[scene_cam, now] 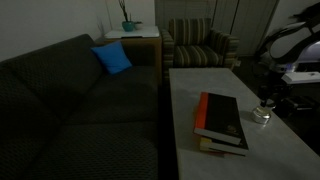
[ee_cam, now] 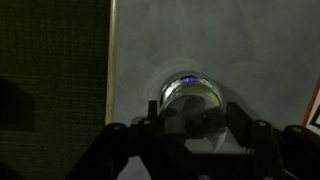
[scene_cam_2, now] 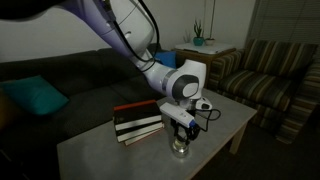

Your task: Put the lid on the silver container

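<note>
The Panda arm (scene_cam_2: 120, 30) reaches in from the upper left of an exterior view and bends down over a pale desk (scene_cam_2: 105, 155). Its gripper (scene_cam_2: 182, 140) points straight down, directly above the silver container (scene_cam_2: 180, 151). The jaws are fairly wide open. The room is dim, so it cannot be told whether they touch the tin, but they most likely hold something.

The silver container stands upright on the desk, just beside the stack of books (scene_cam_2: 138, 122), at its near right corner. In an exterior view taken from the desk's end, the tin (scene_cam: 262, 114) sits to the right of the books (scene_cam: 222, 120), close to the desk's right edge (scene_cam: 300, 150), with the gripper (scene_cam: 266, 100) above it.

In the wrist view the container (ee_cam: 190, 93) shows as a round shape with a bright rim, lying on the grey desk top (ee_cam: 220, 40) just beyond the gripper (ee_cam: 198, 118). The dark fingers (ee_cam: 165, 122) frame it from below. The lid cannot be picked out apart from the tin in any view (the round top may be either one).

A dark sofa (scene_cam: 60, 95) runs along the left of the desk, with a blue cushion (scene_cam: 112, 58) on it. A striped armchair (scene_cam: 200, 45) stands at the far end, beside a small side table with a potted plant (scene_cam: 128, 22).
</note>
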You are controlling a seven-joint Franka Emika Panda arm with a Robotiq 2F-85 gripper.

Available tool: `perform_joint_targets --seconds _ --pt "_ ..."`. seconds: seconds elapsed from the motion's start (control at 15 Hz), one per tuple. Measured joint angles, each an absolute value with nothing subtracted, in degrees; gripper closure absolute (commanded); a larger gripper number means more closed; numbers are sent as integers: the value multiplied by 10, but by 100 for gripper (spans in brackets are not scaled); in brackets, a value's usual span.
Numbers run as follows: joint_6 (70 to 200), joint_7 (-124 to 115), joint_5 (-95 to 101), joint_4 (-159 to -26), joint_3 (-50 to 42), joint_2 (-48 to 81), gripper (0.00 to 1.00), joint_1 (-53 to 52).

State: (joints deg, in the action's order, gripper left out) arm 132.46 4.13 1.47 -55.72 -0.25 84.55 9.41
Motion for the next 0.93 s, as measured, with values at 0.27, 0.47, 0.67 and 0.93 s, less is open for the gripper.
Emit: perform_joint_targets --seconds 0.27,0.47,0.67,0.93 --pt "1316 65 15 -560 1 846 56 94" --pt "1304 79 15 -560 3 846 56 94" --pt "1285 93 15 -560 4 846 56 94" --pt "1264 99 15 -560 4 846 56 94"
